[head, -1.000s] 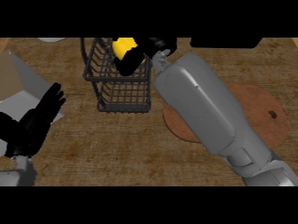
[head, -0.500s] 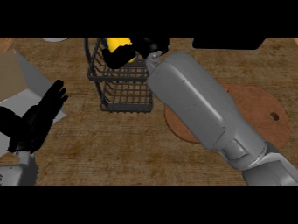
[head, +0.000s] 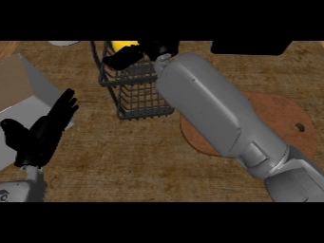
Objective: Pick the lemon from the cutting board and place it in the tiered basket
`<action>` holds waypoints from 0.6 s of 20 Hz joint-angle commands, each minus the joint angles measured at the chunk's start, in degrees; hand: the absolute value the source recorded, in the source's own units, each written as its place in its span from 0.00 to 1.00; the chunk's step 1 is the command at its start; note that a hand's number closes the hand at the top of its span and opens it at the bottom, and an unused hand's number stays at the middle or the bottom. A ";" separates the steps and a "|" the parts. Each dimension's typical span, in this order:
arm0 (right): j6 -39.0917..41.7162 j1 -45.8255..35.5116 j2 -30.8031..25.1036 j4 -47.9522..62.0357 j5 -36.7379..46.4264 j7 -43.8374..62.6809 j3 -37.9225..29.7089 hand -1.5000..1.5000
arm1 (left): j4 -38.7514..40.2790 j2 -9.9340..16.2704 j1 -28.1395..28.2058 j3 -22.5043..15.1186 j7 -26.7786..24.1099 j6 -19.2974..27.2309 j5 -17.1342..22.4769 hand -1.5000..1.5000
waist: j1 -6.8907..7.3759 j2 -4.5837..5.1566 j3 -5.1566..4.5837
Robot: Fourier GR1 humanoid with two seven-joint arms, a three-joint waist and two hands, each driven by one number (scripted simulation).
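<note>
The yellow lemon [head: 123, 45] shows at the top of the view, over the far end of the black wire tiered basket [head: 142, 97]. My right hand [head: 152, 49] is curled round the lemon and hides most of it; one dark finger [head: 121, 59] lies just below it. The grey right forearm [head: 214, 114] reaches across the basket's right side. The round wooden cutting board [head: 294, 128] lies to the right, partly under that forearm, with nothing showing on its visible part. My left hand [head: 42, 130] rests open at the lower left, fingers up.
A large box with a tan top and grey side [head: 14, 92] stands at the left edge, close to the left hand. A black object [head: 252, 47] sits at the top right and a pale item [head: 64, 43] at the top left.
My right hand has carried the lemon a little farther away, toward the far end of the basket. The left hand has barely shifted.
</note>
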 commanded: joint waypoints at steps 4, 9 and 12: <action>-4.58 -0.19 1.42 1.45 -10.83 -1.47 -3.83 0.00 | 0.06 -0.07 0.02 0.01 -0.61 -0.57 -0.20 0.50 | 0.73 1.24 -0.41; -4.45 -1.03 1.44 -0.41 -18.18 -4.15 -12.18 0.00 | 0.93 1.86 -2.01 2.99 1.33 -1.50 2.01 0.50 | -0.42 1.08 -0.37; -5.07 0.77 1.46 -1.18 -21.45 -7.69 -17.92 0.00 | -2.10 0.15 0.89 0.93 2.33 0.24 0.27 0.50 | -1.07 0.87 -0.31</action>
